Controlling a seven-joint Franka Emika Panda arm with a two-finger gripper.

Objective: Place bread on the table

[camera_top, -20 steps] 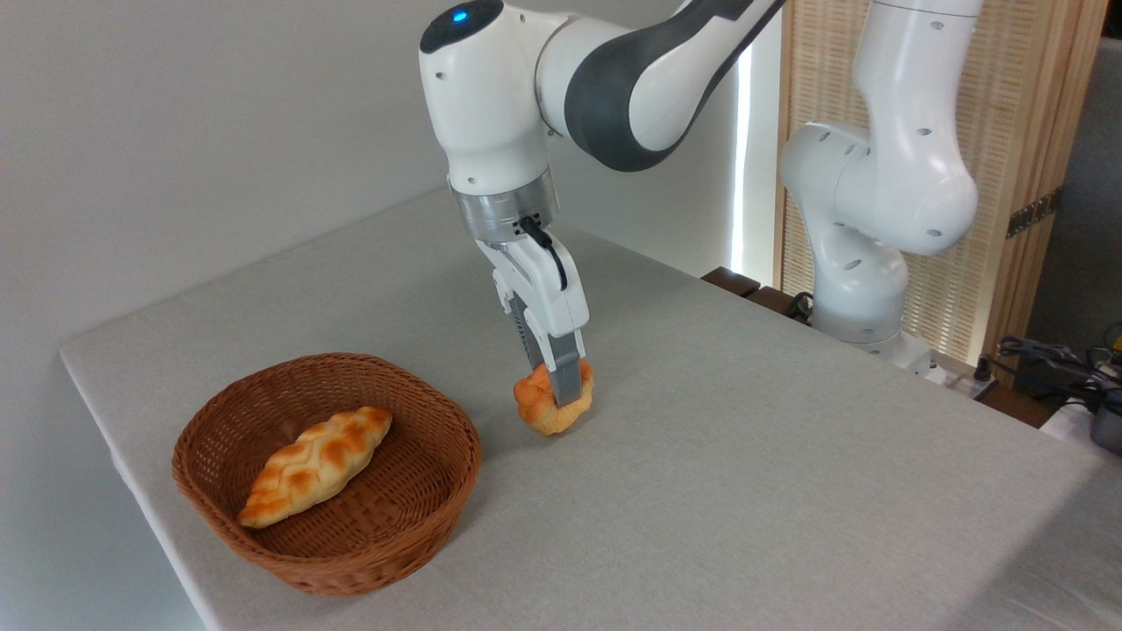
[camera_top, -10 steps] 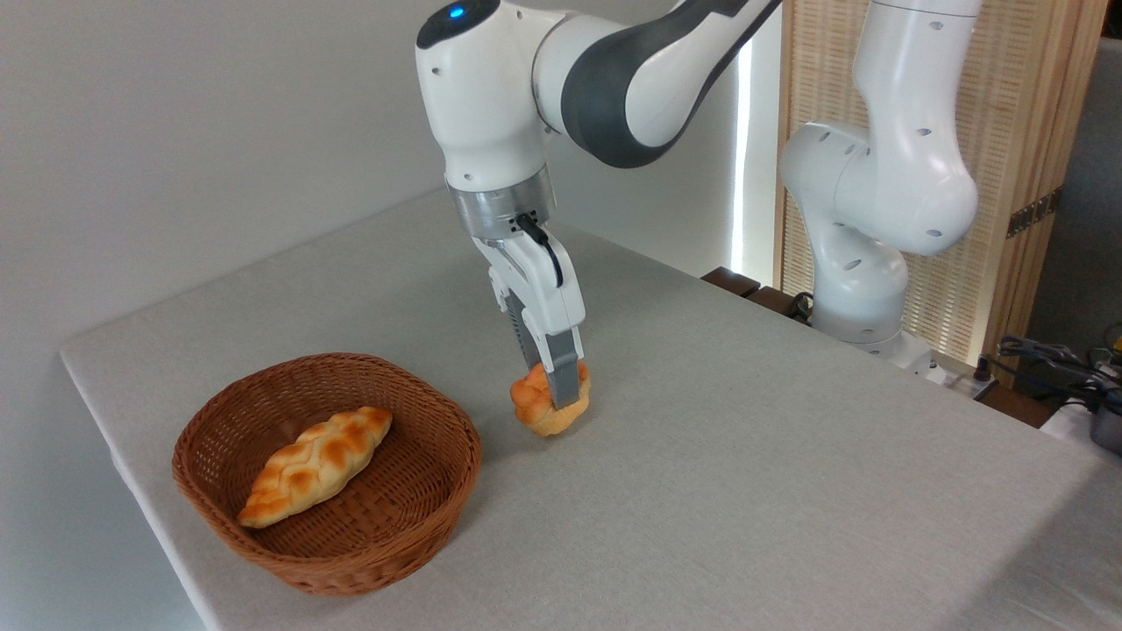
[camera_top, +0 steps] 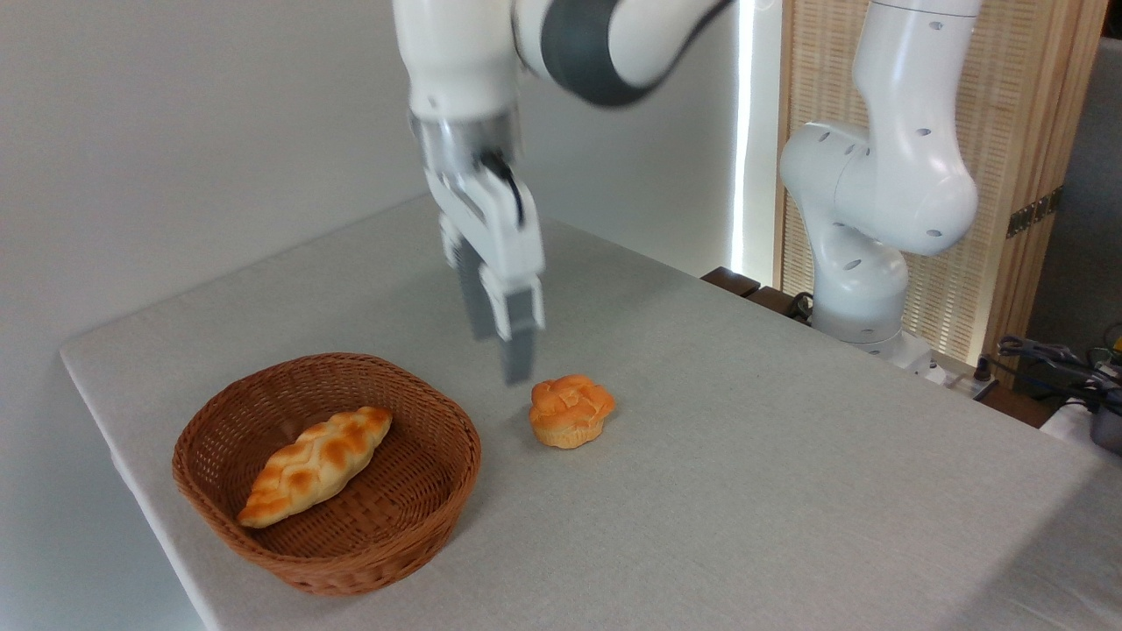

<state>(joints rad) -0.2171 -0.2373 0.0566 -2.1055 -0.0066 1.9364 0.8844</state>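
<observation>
the bread (camera_top: pixel 571 410) rests upright on the table (camera_top: pixel 789 491), paler base down and lobed top up, just to the right of the wicker basket (camera_top: pixel 219 421) and apart from its rim. nothing touches it. judged from this arrangement, the placement that the task calls for is complete: the bun is out of the basket and supported by the cloth alone.

the gripper (camera_top: pixel 504 355) hangs above and slightly to the left of the bread, clear of it, with visible space between the fingertips and the bun's top. the gripper is motion-blurred. the two fingers overlap from this camera angle, so the width of the gap between them cannot be read; the jaws grasp nothing.

remaining work, as a judgement: none on the bun itself. the arm only needs to clear the work area, and a straight upward retreat would keep the fingers away from both the bun and the basket rim.

container status:
- wicker basket: brown, round, standing near the left front edge of the table. it holds one braided loaf (camera_top: pixel 316 464), lying diagonally across the floor with its lower end toward the front wall.
- no other item is visible in the basket.
</observation>
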